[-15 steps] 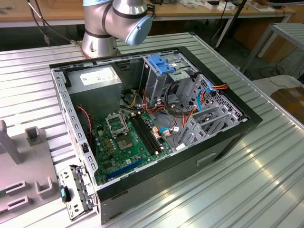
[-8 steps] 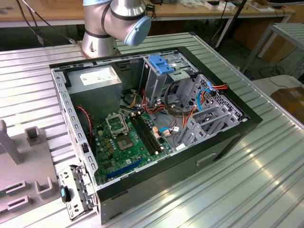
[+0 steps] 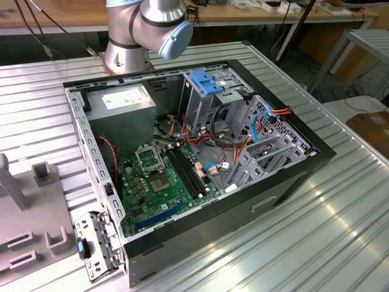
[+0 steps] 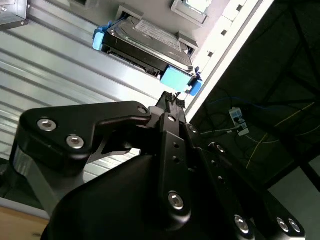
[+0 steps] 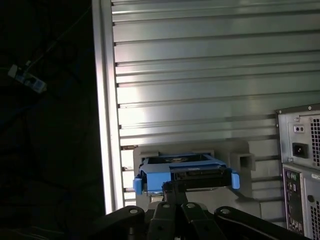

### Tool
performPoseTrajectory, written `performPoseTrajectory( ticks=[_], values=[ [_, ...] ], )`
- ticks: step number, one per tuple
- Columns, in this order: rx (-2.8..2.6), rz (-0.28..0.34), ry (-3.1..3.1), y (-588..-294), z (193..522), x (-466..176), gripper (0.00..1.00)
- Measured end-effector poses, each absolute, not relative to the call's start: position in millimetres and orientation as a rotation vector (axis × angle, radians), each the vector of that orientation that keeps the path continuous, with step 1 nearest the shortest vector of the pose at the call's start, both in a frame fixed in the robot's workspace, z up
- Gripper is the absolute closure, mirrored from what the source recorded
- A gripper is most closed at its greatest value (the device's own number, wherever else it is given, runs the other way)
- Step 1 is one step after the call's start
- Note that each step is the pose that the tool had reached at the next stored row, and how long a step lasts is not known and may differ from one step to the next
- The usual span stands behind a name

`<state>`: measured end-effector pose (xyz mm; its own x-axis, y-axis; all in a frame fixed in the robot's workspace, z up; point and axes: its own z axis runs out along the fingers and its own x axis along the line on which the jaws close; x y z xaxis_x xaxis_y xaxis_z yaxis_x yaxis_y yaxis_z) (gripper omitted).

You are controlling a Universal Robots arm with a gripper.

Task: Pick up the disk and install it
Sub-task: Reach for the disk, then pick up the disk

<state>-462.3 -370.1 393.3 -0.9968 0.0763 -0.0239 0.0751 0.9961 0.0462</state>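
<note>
Claw point(image 4: 172, 99) nearest the lens: black linkage, fingers drawn together at the tip, nothing gripped that I can see. Straight ahead of the tip, and apart from it as far as I can judge, sits the disk point(image 5: 195, 172). It has a grey body with blue rails on both flanks and lies flat in a pale grey holder point(image 5: 242, 161) on the ribbed metal desk point(image 5: 200, 75), near the desk's edge. Its longer visible side faces the claw, so the long axis appears to run across the claw's own line. Beside the holder stands the rear of the computer case point(image 5: 299, 170). In the exterior view the case lies open, its drive cage point(image 3: 203, 103) topped by a blue bracket point(image 3: 208, 81), with the arm point(image 3: 149, 27) behind.
</note>
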Motion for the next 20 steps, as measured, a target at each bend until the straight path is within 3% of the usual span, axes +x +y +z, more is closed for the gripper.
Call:
performPoseTrajectory(
  ticks=[20],
  values=[
    [0.009, 0.072, 3.117, -370.1, 393.2, -468.7, 0.89]
  ],
)
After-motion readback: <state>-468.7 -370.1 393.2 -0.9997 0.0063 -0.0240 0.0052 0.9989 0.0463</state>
